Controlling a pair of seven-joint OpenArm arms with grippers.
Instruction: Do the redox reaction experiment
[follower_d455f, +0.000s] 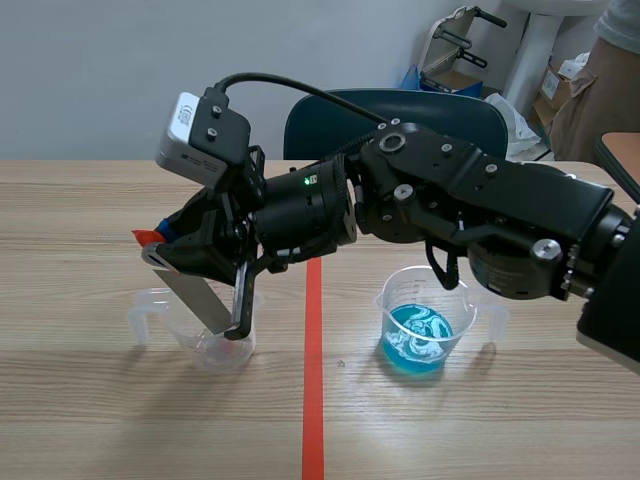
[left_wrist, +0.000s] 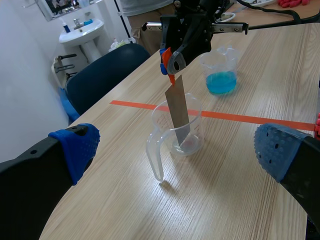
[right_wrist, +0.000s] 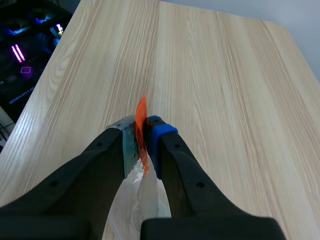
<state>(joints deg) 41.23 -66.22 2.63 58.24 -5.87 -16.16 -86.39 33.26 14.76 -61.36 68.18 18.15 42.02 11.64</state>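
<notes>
While the wooden table (follower_d455f: 100, 420) bears both beakers, the right arm (follower_d455f: 480, 210) stretches across it from the right, nearly level, its wrist camera uppermost, reaching past the red tape line (follower_d455f: 313, 350) to the far side; behind it stands a dark blue chair (follower_d455f: 310, 125); the right gripper (follower_d455f: 165, 245) is tipped downward over the empty beaker (follower_d455f: 205, 335), clenched on the top of a grey metal strip (follower_d455f: 195, 295); in the right wrist view the two fingers press together on the strip's orange tag (right_wrist: 141, 125), with the clear rim of the beaker showing just under them; the strip hangs tilted inside this beaker, its lower end down near the bottom; the blue beaker (follower_d455f: 425, 320), part full of blue liquid, stands on the other side of the tape line, well apart from the empty one; the left gripper (left_wrist: 177, 152) hangs low over the table with its fingers spread wide and nothing between them, its blue pads (left_wrist: 77, 147) far apart; ahead of it sits the empty beaker, handle turned toward it, with the strip standing in it and the right gripper above.
</notes>
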